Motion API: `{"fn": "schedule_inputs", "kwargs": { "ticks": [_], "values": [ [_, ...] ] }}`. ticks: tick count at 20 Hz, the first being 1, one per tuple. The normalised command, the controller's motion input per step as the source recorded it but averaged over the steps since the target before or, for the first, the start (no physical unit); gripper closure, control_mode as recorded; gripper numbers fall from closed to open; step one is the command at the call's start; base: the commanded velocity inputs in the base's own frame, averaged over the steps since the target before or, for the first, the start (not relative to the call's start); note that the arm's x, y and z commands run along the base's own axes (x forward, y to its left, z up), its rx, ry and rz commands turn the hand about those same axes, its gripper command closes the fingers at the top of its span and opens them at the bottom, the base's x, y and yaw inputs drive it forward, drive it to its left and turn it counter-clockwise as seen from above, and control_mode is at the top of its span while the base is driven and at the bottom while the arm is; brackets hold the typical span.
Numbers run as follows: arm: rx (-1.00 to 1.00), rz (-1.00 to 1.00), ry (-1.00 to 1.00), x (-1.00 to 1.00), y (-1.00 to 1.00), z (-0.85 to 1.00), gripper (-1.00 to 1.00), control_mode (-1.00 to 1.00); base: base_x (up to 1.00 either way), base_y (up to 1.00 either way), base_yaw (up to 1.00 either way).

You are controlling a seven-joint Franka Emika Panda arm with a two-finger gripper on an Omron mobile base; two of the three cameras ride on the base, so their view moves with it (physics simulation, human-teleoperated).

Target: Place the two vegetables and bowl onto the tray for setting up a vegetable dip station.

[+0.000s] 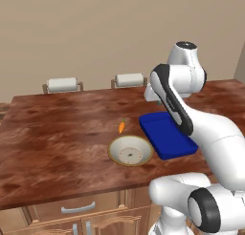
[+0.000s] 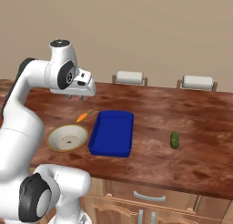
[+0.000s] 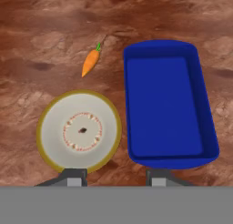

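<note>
High above the wooden table, my gripper [image 2: 75, 98] hangs open with nothing between its fingertips [image 3: 74, 177]. Below it lie the cream bowl [image 3: 79, 129] with a tan-gold rim and the empty blue tray [image 3: 166, 104], side by side. The bowl [image 2: 68, 137] is just left of the tray [image 2: 112, 132] in the right base view. A small orange carrot [image 3: 90, 61] with a green top rests on the table beyond the bowl, also seen as the carrot [image 1: 121, 127] behind the bowl [image 1: 130, 150]. The dark green cucumber [image 2: 174, 140] lies on the table to the right of the tray.
The wooden table [image 2: 195, 123] has cabinet drawers under its front edge. Two chair backs [image 2: 130, 78] stand against the far side. My own arm crosses in front of the tray [image 1: 167, 136] in the left base view.
</note>
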Motion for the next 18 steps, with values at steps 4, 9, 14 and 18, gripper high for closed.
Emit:
{"fn": "schedule_inputs", "kwargs": {
  "ticks": [4, 9, 14, 18],
  "values": [
    [0.00, 0.00, 0.00, -0.04, 0.00, 0.00, -1.00, -1.00, 0.00, 0.00, 0.00],
    [0.00, 0.00, 0.00, -0.14, 0.08, -0.05, -1.00, -1.00, 0.00, 0.00, 0.00],
    [-0.02, 0.01, 0.00, -0.07, 0.25, -0.05, -1.00, -1.00, 0.00, 0.00, 0.00],
    [-0.02, 0.01, 0.00, 0.00, 0.26, -0.04, -1.00, -1.00, 0.00, 0.00, 0.00]
  ]
}}
